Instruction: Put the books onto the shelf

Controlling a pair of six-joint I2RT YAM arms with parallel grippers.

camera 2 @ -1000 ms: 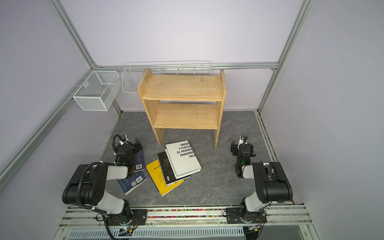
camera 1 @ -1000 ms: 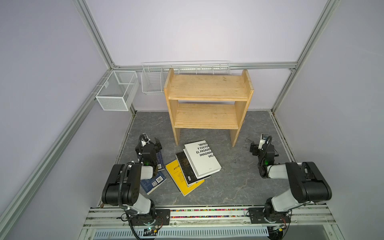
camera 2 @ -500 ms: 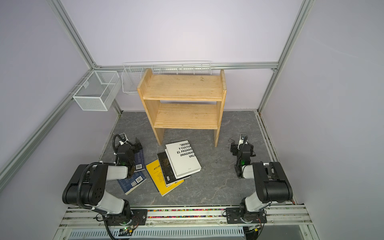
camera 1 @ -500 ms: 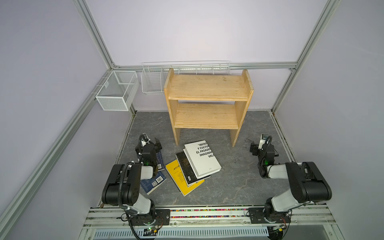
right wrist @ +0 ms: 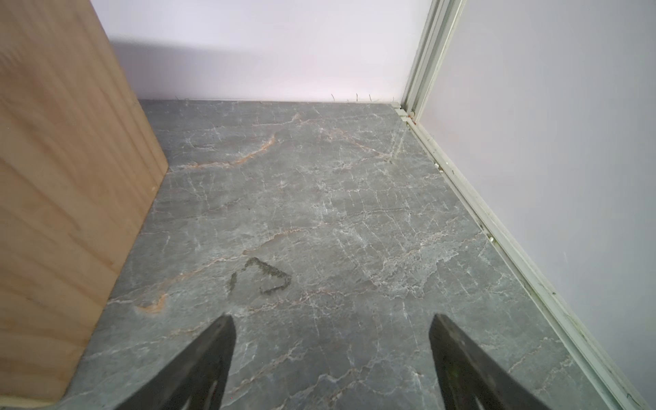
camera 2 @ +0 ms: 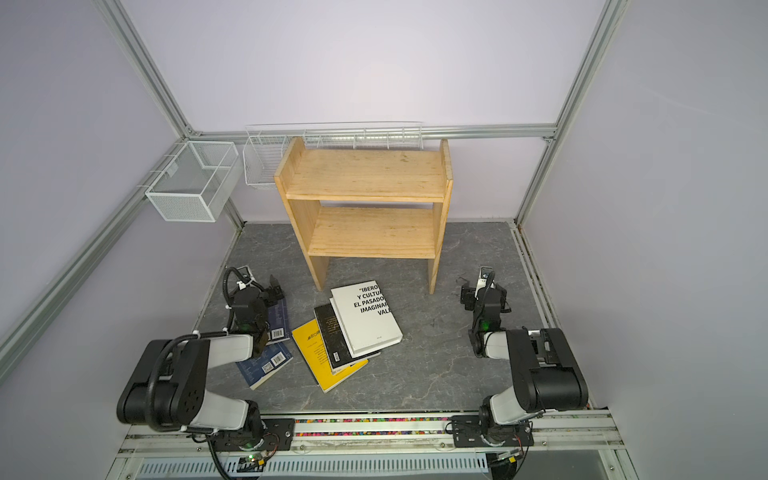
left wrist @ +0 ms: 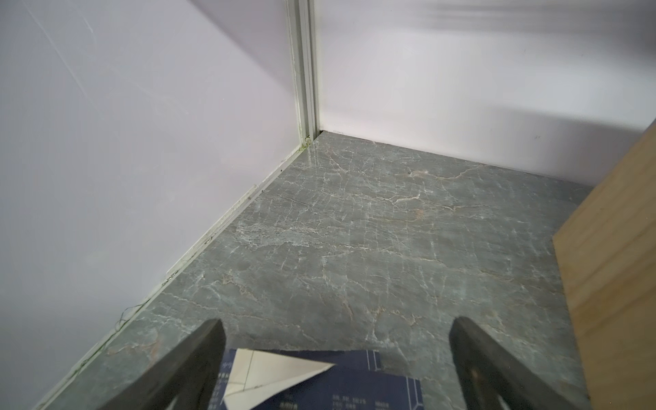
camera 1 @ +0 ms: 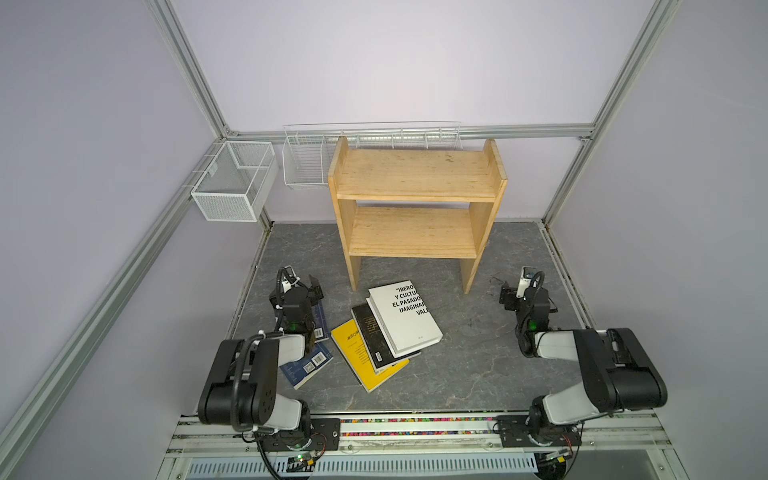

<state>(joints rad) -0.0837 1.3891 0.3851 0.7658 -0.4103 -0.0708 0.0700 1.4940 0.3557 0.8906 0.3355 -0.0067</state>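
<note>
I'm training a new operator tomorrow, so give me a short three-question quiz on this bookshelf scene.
1. True or false: the shelf already holds a book.
2. Which colour is the top book of the middle pile? A) yellow B) black C) white
3. What lies just under the left tool?

Key:
1. False, both boards are bare.
2. C, the white book.
3. A navy book; the tool is open above it.
</note>
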